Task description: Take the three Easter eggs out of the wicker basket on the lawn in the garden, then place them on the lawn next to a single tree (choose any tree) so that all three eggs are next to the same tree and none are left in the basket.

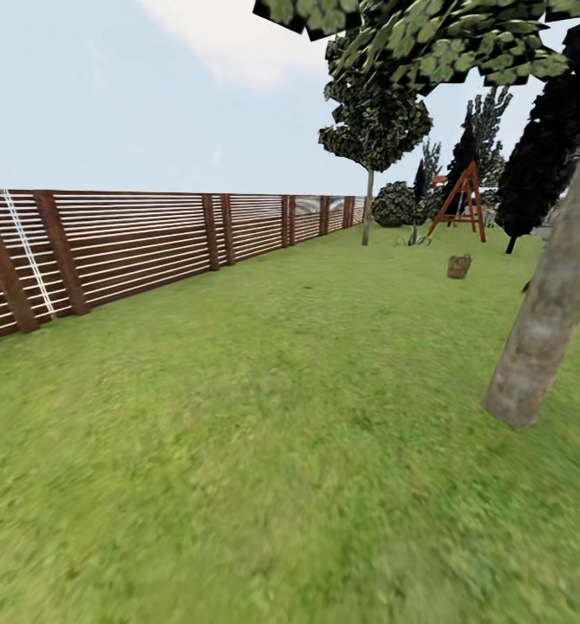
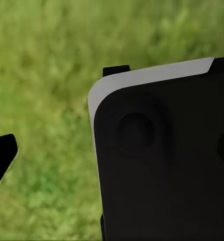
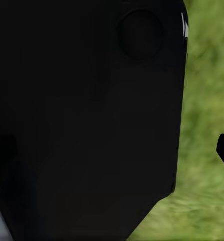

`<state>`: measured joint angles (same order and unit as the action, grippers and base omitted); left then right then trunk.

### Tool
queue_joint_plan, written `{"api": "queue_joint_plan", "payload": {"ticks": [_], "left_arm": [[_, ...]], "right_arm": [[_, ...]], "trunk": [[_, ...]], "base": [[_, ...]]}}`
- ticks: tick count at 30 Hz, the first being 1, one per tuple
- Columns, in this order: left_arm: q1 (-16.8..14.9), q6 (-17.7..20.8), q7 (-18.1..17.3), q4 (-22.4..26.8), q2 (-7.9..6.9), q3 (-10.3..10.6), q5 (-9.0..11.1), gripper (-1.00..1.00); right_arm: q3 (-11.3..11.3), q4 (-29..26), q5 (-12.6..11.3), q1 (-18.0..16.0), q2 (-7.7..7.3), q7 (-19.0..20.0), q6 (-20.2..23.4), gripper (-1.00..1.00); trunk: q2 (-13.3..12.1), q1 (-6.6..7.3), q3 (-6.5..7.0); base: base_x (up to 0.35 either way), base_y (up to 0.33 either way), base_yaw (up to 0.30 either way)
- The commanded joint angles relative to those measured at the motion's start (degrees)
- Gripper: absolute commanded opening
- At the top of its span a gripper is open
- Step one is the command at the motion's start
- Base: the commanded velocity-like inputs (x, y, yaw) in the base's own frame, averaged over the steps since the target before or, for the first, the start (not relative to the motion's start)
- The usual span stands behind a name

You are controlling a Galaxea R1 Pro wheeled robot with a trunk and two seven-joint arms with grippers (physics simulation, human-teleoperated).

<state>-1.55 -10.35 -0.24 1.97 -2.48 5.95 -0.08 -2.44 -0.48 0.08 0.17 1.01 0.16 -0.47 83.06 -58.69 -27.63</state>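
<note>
Ahead, the lawn runs mottled green toward a small brown basket, far off and too small to show any eggs. A thick, pale, leaning trunk of the tree stands nearer, to the right of the way. A slatted brown fence bounds the left side; a red wooden frame and a black-leaved tree stand beyond the basket. Each wrist view has a dark, rounded robot panel over blurred grass; whether either pincer is wide or narrow I cannot tell.
</note>
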Motion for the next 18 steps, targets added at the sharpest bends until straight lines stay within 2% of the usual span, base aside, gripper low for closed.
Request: {"api": "queue_joint_plan", "payload": {"ticks": [1, 9, 18], "left_arm": [[-0.03, -0.19, -0.02, -0.04, -0.03, 0.38, 0.0, 1.0], [-0.04, -0.19, -0.05, -0.04, -0.04, 0.38, 0.0, 1.0], [-0.04, -0.19, -0.04, -0.04, -0.06, 0.38, 0.0, 1.0]], "right_arm": [[-0.23, -0.05, 0.01, 0.01, 0.0, 0.02, -0.05, 1.0], [-0.27, -0.05, 0.01, 0.01, -0.01, 0.02, -0.06, 1.0], [-0.3, -0.05, 0.01, 0.01, -0.02, 0.02, -0.06, 1.0]], "trunk": [[0.02, -0.03, -0.04], [0.02, -0.03, -0.04], [0.02, -0.03, -0.04]], "base": [[0.326, 0.139, -0.263], [0.326, 0.14, -0.234], [0.326, 0.143, -0.041]]}}
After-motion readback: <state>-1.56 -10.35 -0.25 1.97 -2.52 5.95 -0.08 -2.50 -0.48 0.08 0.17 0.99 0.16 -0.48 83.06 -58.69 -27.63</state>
